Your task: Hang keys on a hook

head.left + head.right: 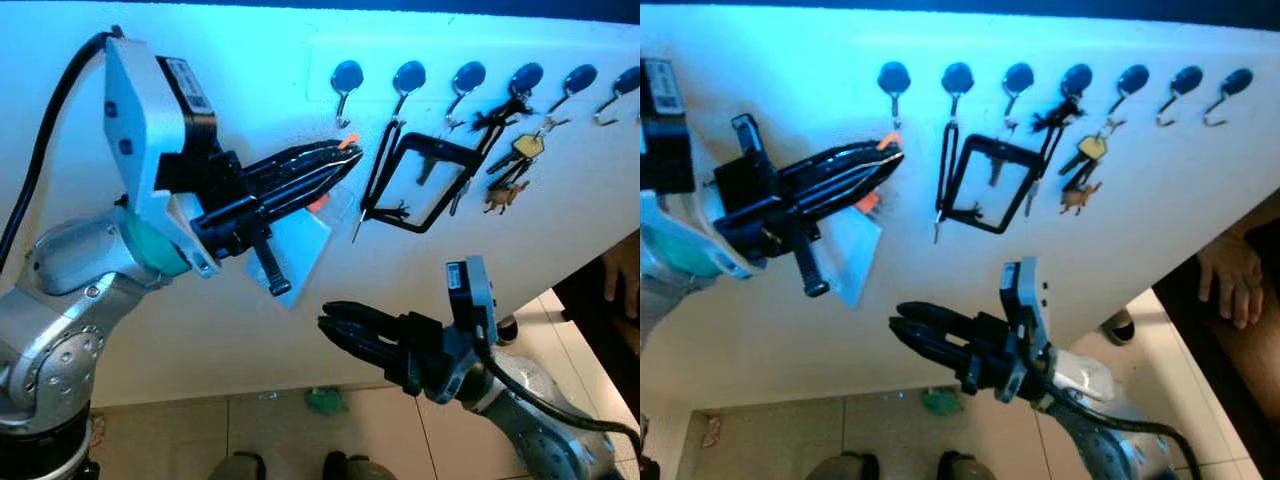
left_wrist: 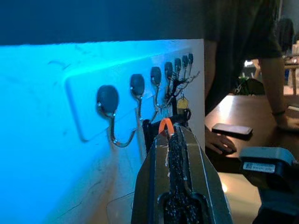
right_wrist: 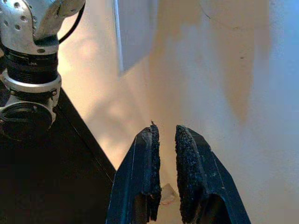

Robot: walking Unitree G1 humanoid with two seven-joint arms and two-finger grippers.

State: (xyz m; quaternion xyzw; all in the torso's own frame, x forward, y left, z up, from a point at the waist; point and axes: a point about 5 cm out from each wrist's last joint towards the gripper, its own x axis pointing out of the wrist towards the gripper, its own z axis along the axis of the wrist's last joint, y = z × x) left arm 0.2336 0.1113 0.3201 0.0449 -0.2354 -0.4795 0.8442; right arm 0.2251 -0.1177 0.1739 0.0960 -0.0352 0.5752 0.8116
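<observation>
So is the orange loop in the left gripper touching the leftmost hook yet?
Apart. The left wrist view shows the orange loop at the left gripper tips, with bare wall between it and the leftmost hook.

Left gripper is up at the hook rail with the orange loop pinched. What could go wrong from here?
1. The left gripper grips the orange loop by a small exposed bit, just short of the leftmost hook; it may miss the upturned tip.
2. The clear tag hanging under the fingers could swing or slip.
3. Neighbouring hooks hold a black frame and keys; drifting right could snag them.
</observation>
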